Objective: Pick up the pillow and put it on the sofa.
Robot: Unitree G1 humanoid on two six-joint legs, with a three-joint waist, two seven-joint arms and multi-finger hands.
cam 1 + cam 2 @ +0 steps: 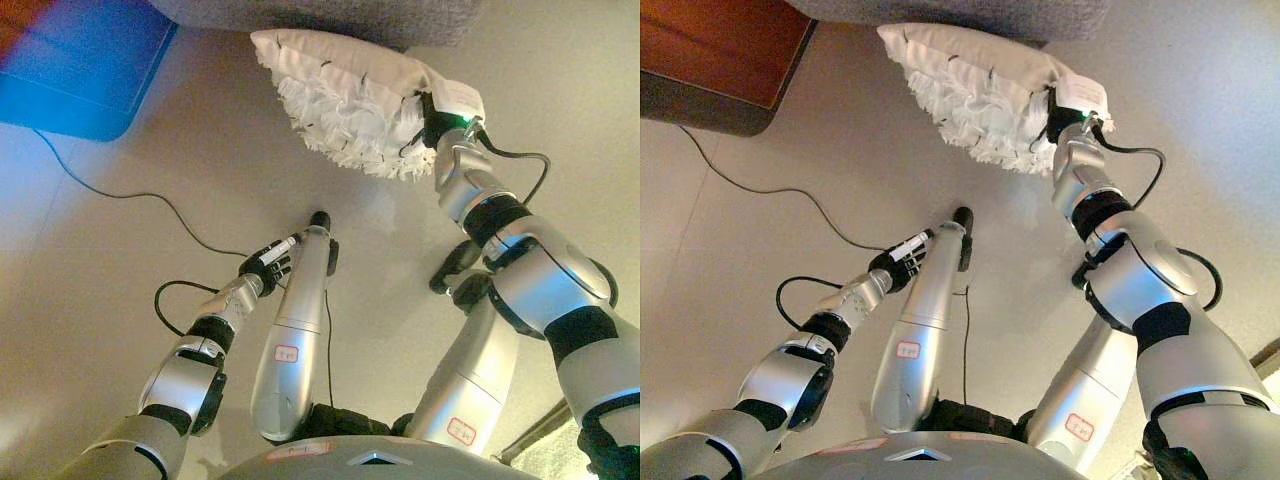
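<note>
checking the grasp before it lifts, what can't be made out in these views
- Right hand: its fingers are hidden behind the white fringed pillow in both eye views, so the grip cannot be confirmed.
- Grey sofa: cut off by the top edge; only its lower edge shows, so the seat is unseen.
- Left hand: too small and dark to read its fingers.
- Wooden furniture: cut off at the right eye view's upper left corner.

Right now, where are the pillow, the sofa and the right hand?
pillow (345, 95), left eye view, on its fringed white face.
sofa (330, 15), left eye view, on its grey front edge.
right hand (1065, 115), right eye view, against the pillow's corner.
</note>
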